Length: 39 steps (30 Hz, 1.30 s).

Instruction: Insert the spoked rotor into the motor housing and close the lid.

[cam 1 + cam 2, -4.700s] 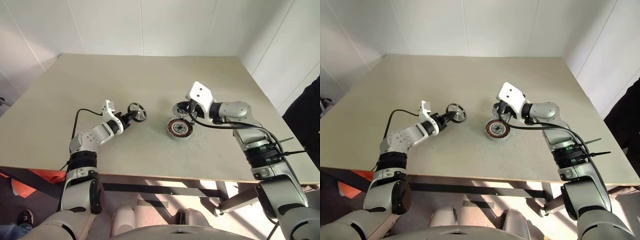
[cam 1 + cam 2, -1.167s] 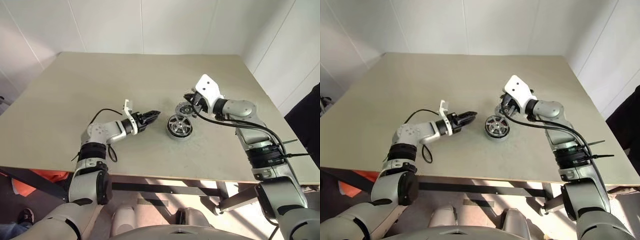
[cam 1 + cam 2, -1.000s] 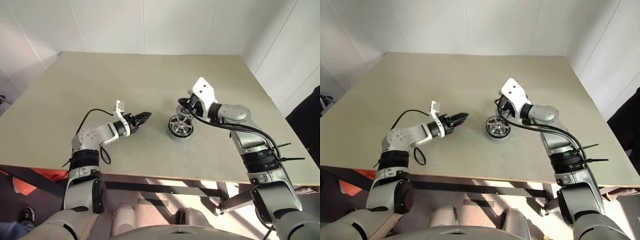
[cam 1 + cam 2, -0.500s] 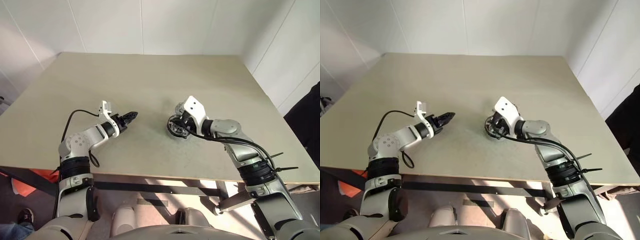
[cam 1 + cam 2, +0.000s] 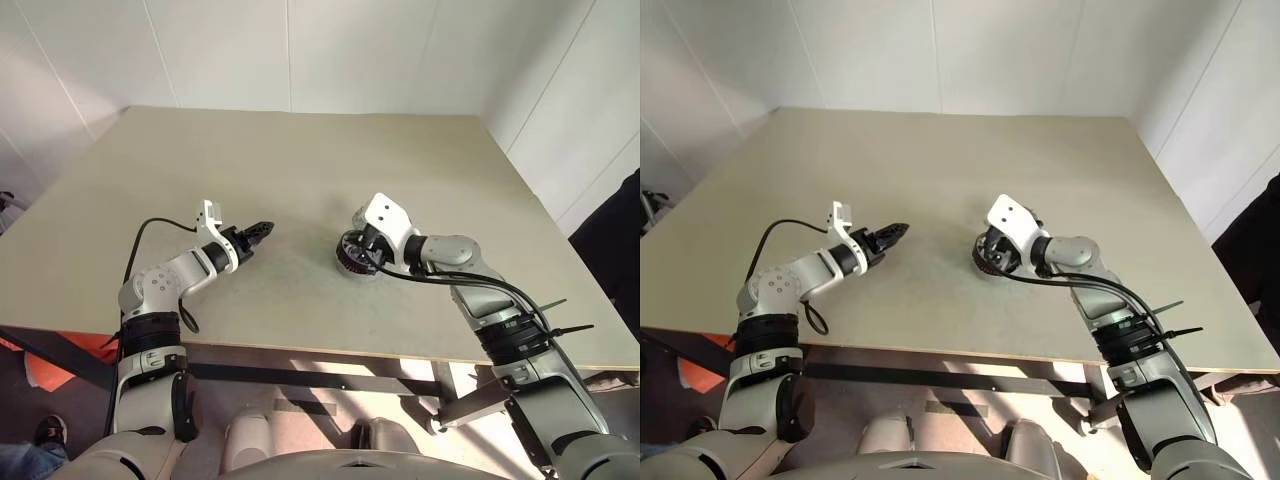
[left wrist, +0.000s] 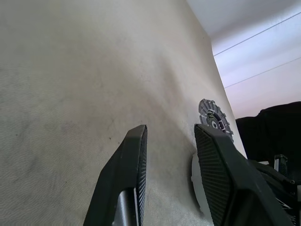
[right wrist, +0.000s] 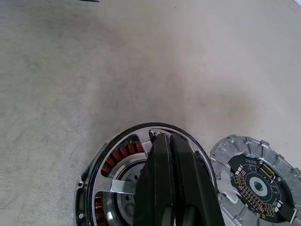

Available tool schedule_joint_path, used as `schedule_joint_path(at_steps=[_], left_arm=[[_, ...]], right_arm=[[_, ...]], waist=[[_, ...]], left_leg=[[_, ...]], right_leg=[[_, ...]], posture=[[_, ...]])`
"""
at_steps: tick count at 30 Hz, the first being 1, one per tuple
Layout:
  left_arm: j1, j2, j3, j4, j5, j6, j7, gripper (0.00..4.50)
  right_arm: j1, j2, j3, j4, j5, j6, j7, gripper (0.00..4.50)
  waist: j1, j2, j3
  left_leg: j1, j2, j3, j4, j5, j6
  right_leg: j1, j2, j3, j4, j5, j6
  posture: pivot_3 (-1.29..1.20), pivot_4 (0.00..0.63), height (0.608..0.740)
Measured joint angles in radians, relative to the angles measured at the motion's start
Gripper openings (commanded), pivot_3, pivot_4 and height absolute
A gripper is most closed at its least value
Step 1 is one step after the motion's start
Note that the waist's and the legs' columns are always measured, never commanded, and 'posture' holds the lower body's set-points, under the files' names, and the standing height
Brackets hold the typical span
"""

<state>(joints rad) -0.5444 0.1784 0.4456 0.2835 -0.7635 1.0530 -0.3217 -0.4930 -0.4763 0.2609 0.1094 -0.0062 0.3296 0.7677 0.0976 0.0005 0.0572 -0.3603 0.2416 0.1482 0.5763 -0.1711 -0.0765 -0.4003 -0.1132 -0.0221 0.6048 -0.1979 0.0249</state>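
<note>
A wide beige worktop [image 5: 300, 160] fills the middle of the head views, running back to white walls at the top of the frame. At the right edge of the frame a dark shape stands beside the worktop; what it is cannot be told. Just right of centre sits the motor housing [image 7: 106, 165], a squat round metal puck with copper-orange windings showing around its inside. The black spoked rotor [image 7: 120, 181] lies in it, its silver spokes crossing over the windings. Touching or just beside the housing, on its far side in the head views, lies the lid [image 7: 256, 181], a flat silver disc with a dark centre and a notched rim, flat on the worktop. The right hand [image 5: 368, 256] comes in from the lower right and is down on the housing, its two black fingers [image 7: 171, 179] pressed together with no gap, their tips over the rotor's rim. The left hand [image 5: 262, 229] hangs left of centre, well apart from the housing, pointing toward it, its fingers [image 6: 127, 174] apart with bare worktop between them and nothing held.
</note>
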Motion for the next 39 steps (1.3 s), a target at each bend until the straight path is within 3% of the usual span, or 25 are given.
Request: schedule_joint_path(at_steps=[23, 26, 29, 39], left_arm=[[0.0, 0.0, -0.035, 0.017, 0.001, -0.022, -0.001, 1.7], [0.0, 0.0, -0.04, 0.02, 0.002, -0.025, -0.002, 1.73], [0.0, 0.001, -0.043, 0.022, 0.003, -0.03, -0.003, 1.73], [0.001, -0.001, -0.059, 0.023, 0.004, -0.041, -0.003, 1.73]], right_arm=[[0.012, -0.123, -0.012, -0.067, 0.002, 0.05, 0.084, 0.0], [0.015, -0.135, -0.017, -0.094, 0.024, 0.059, 0.124, 0.61], [0.015, -0.151, -0.024, -0.107, 0.034, 0.053, 0.146, 1.54], [-0.038, -0.193, -0.022, -0.018, -0.005, -0.085, 0.175, 1.54]], waist=[[-0.002, 0.001, 0.001], [-0.002, 0.001, 0.001], [-0.002, 0.001, 0.001], [-0.002, 0.001, 0.001]], left_leg=[[-0.008, 0.001, 0.0, -0.001, -0.001, 0.001], [-0.008, 0.001, 0.0, -0.001, -0.001, 0.001], [-0.008, 0.001, 0.0, -0.001, -0.001, 0.001], [-0.008, 0.0, 0.0, 0.0, -0.001, 0.001]], right_leg=[[-0.006, 0.0, 0.0, 0.0, 0.003, -0.005], [-0.006, 0.0, 0.0, 0.0, 0.003, -0.005], [-0.006, 0.0, 0.0, 0.0, 0.003, -0.005], [-0.006, 0.0, 0.0, 0.0, 0.003, -0.005]], posture=[[0.0, 0.0, 0.74], [0.0, 0.0, 0.74], [0.0, 0.0, 0.74], [0.0, 0.0, 0.74]])
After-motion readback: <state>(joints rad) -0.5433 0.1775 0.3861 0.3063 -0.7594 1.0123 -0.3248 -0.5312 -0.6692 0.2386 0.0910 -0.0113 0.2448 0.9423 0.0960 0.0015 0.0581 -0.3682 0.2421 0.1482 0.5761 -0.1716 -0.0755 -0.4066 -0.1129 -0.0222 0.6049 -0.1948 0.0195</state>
